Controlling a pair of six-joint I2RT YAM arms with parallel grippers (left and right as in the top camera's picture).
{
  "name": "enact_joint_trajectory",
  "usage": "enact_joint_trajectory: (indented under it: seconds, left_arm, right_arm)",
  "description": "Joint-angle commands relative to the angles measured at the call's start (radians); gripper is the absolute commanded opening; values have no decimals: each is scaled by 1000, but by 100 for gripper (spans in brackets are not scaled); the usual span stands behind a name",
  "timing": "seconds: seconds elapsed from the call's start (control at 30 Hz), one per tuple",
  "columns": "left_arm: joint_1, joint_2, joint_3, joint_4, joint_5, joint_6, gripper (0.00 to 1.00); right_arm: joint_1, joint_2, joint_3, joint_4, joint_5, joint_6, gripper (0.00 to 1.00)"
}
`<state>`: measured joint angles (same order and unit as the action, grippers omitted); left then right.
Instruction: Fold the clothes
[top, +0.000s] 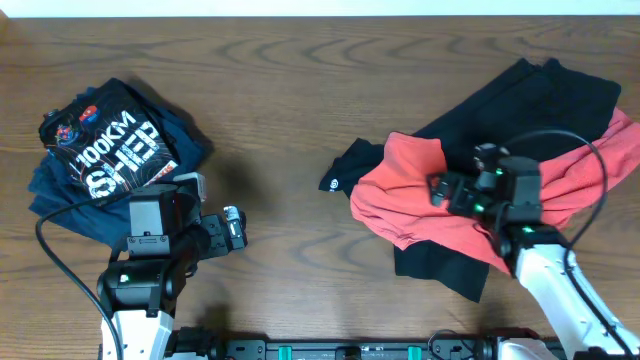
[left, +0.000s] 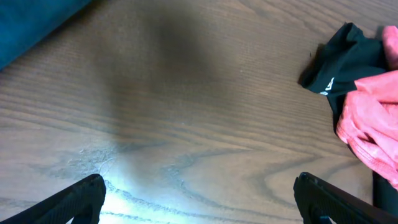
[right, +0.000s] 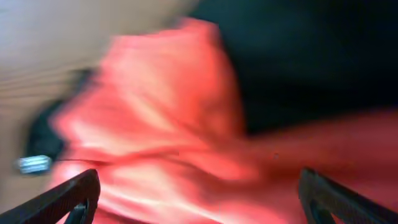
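Overhead, the navy tee (top: 105, 150) lies folded at the far left of the table (top: 300, 80), and the red tee (top: 420, 195) sprawls crumpled on top of the black tee (top: 540, 95) at the right. The right gripper (top: 440, 188) hangs over the red cloth's middle, and the left gripper (top: 235, 232) sits above wood between the piles, nearer the navy one. Left wrist: the jaws stand spread wide over the wood, holding nothing; a black corner with a white logo (left: 328, 84) and a red fold show at the right edge. Right wrist (badly blurred): the jaws stand wide apart low over red cloth, nothing pinched, with black beyond. The step looks like getting the red tee off the black one so it can be laid flat. To do it well, I would move the grasp from the bunched middle to a clean edge, hem or shoulder, pinch the red layer only, and draw it slowly toward the open wood so the black tee does not drag along; the left gripper could take the opposite edge.
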<state>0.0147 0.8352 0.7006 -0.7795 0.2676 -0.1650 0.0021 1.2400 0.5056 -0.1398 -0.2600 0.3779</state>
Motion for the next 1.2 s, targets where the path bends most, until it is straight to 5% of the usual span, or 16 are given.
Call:
enact_joint_trajectory:
  seconds: [0.0, 0.23, 0.27, 0.4, 0.43, 0.9, 0.97, 1.17]
  left_arm:
    - [-5, 0, 19, -2, 13, -13, 98]
    - [-5, 0, 19, -2, 13, -13, 98]
    - [-5, 0, 19, -1, 13, -13, 98]
    - [-5, 0, 19, -2, 13, -13, 98]
    - [-5, 0, 19, -2, 13, -13, 98]
    - [-5, 0, 19, -2, 13, -13, 98]
    - [-5, 0, 19, -2, 13, -13, 98]
    - [-5, 0, 19, -1, 13, -13, 98]
  right_arm:
    - [-98, -26, 2, -151, 191, -25, 99]
    - [-158, -24, 2, -380, 395, 55, 96]
    - [-158, -24, 2, -378, 395, 55, 87]
    - [-158, -25, 2, -376, 387, 77, 8]
    - [-158, -26, 5, -376, 387, 82, 1]
    - [-311, -122, 352, -626, 529, 51, 1]
    - [-333, -122, 352, -619, 385, 6, 1]
    - [-254, -39, 334, -605, -106, -253, 32]
